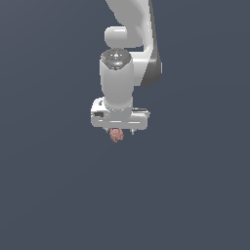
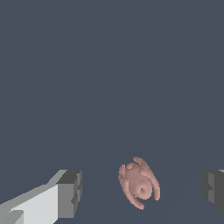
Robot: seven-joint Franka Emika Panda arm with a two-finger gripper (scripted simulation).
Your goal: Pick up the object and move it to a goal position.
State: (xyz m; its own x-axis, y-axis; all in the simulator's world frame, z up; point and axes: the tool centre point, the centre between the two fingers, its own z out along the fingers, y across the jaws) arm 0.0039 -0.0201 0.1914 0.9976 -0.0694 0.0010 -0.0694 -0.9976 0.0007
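The object [image 2: 139, 183] lies between the wide-open end effector [image 2: 142, 190] fingers, touching neither.

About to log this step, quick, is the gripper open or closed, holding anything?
Gripper: open, holding nothing; the pink blob sits between its fingers, untouched.

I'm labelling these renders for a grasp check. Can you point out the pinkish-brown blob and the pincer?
Pinkish-brown blob [image 2: 139, 183]: wrist view, on the middle of its bumpy body.
Pincer [image 2: 142, 190]: wrist view, midway between its two grey fingertips, which stand apart on either side of the blob.
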